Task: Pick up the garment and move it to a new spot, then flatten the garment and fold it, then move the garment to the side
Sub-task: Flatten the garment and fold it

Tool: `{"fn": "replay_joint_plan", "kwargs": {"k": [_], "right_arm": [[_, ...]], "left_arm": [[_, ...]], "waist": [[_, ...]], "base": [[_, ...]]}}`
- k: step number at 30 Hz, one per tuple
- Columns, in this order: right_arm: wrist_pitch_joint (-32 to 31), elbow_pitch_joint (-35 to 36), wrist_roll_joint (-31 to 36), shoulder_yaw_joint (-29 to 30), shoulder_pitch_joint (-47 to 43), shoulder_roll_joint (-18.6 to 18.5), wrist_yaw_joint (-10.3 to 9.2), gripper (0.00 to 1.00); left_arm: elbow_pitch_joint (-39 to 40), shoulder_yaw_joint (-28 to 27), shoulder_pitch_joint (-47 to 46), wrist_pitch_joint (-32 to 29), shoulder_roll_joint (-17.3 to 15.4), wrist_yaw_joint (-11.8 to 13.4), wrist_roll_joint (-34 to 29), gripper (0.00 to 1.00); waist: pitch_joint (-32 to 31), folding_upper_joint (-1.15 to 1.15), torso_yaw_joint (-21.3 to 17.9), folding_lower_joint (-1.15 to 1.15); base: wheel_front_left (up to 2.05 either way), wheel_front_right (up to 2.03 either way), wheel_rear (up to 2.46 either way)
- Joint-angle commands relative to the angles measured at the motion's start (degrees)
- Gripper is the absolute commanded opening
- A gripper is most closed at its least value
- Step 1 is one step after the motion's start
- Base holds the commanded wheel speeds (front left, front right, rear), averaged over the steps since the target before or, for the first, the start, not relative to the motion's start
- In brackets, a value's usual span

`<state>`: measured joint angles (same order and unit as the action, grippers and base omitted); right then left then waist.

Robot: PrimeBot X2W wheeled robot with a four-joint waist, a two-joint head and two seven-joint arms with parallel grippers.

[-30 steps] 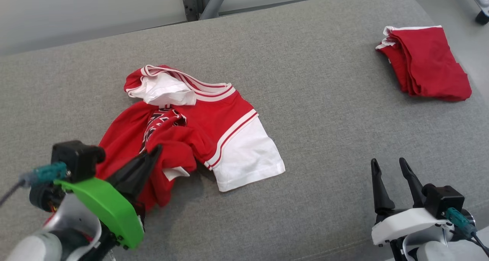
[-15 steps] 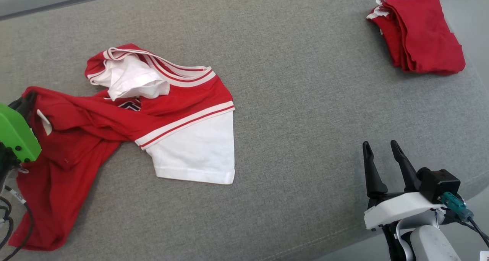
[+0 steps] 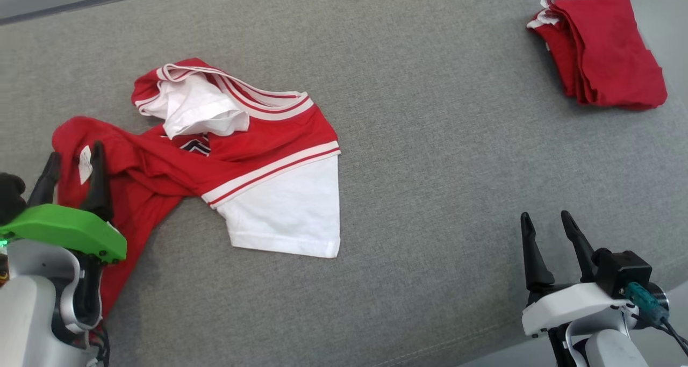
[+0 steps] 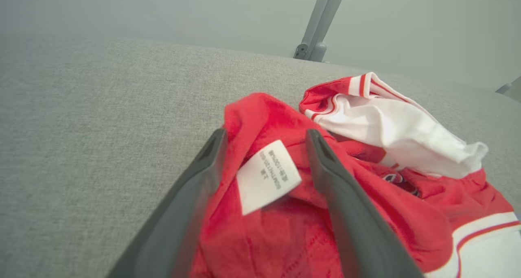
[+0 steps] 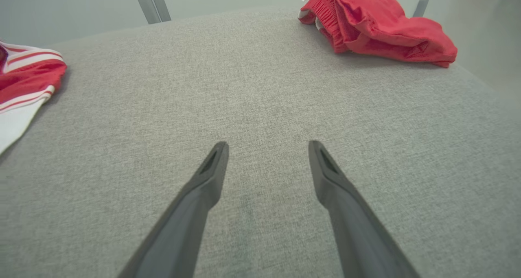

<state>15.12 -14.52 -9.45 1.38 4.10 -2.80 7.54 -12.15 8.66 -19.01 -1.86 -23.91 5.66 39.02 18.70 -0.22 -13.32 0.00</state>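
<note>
Clearly crumpled, the garment (image 3: pixel 269 141), a red jersey with white sleeves and striped trim, lies on the left half of the grey cushion (image 3: pixel 430 195). Its red body trails toward the near left corner, and one white sleeve (image 3: pixel 290 216) is spread flat toward the middle. The other sleeve is bunched up over the collar on the far side, so the flattening looks barely begun.

The left gripper (image 3: pixel 75 163) stands at the jersey's left end with its fingers apart. They straddle a raised red fold that carries a white care label (image 4: pixel 266 176), but they do not pinch the cloth. That position probably suits a grip on the hem, from which the twisted body could be drawn out straight.

The right gripper (image 3: pixel 544 219) hovers over bare fabric near the cushion's near right edge, fingers likewise spread and holding nothing. It is well apart from the jersey, seemingly kept clear until a second hold is needed.

A folded red garment (image 3: pixel 607 60) sits by the far right corner, out of the working area.
</note>
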Motion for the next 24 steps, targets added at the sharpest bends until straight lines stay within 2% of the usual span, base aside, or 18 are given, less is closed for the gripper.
{"fn": "replay_joint_plan", "kwargs": {"k": [1,4,8,12,20,24], "right_arm": [[0.0,0.2,0.6,0.3,-0.7,-0.2,-0.11,1.00],[0.0,0.5,1.5,0.6,-0.9,-0.2,-0.11,1.00],[0.0,0.5,1.8,0.3,-1.0,-0.1,-0.11,1.00],[0.0,0.6,1.6,-0.5,-1.0,-0.2,-0.11,1.00],[0.0,0.5,1.7,-0.5,0.0,-0.1,-0.11,1.00],[0.0,0.5,1.2,-0.5,0.3,-0.1,-0.11,1.00]], "left_arm": [[1.1,-0.3,1.4,0.8,0.2,0.6,-0.3,1.00],[5.0,0.0,5.7,1.7,1.8,2.1,0.0,1.00],[8.0,0.9,9.5,0.5,2.2,3.3,0.2,1.00],[8.3,1.8,10.3,-0.8,2.8,3.0,1.1,1.00],[5.0,3.3,5.4,-2.9,3.7,1.5,2.1,1.00],[2.5,3.4,4.5,-3.9,3.2,2.0,2.3,1.00]], "waist": [[-3.4,0.22,3.6,0.00],[-4.6,0.22,5.2,0.00],[-5.0,0.22,6.4,0.00],[-4.5,0.22,6.7,0.00],[-2.8,0.22,5.3,0.00],[-2.3,0.22,4.1,0.00]], "base": [[0.00,0.00,0.00],[0.00,0.00,0.00],[0.00,0.00,0.00],[0.00,0.00,0.00],[0.00,0.00,0.00],[0.00,0.00,0.00]]}}
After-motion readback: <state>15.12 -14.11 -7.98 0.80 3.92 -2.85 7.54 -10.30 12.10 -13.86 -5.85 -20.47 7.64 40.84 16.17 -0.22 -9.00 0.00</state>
